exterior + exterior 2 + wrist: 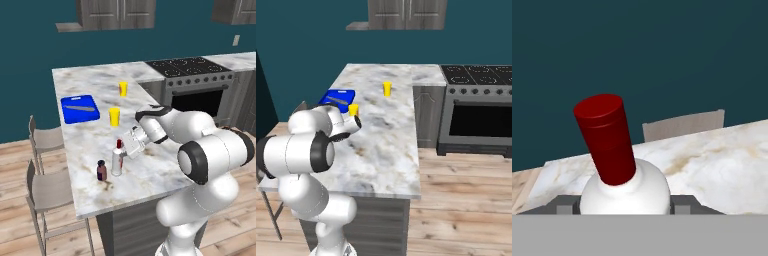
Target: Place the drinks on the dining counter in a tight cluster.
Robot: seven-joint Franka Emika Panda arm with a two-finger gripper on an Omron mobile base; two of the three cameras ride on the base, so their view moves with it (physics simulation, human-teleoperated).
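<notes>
**Gripper closed on white bottle at near end of dining counter**

Gripper (123,152): reaches in from the right at the white bottle with red cap (117,160). In the hand view the bottle's (624,192) white shoulder sits between the two dark fingertips (564,205), one pressed to each side, with the red cap leaning up and to the left. State: wide, holding the bottle.

White bottle with red cap: stands on the counter (90,145) near its front end, roughly midway across. Whether its base touches the marble or is lifted just clear cannot be told.

Dark maroon bottle (101,170): short, upright on the marble, just beside the white bottle on its left and slightly nearer the counter's front edge. The two are close but a small gap shows.

Yellow cup, near (114,116): upright, farther along the counter, well apart from the bottles.

Yellow cup, far (123,88): upright, beyond the first, toward the counter's far end.

Blue cutting board (80,108): flat on the counter's left side, beside the near cup; a grey knife (80,108) lies on it.

Stools (47,140): two, grey, along the counter's left side.

Stove (195,75): dark, with oven, right of the counter's far end.
</notes>
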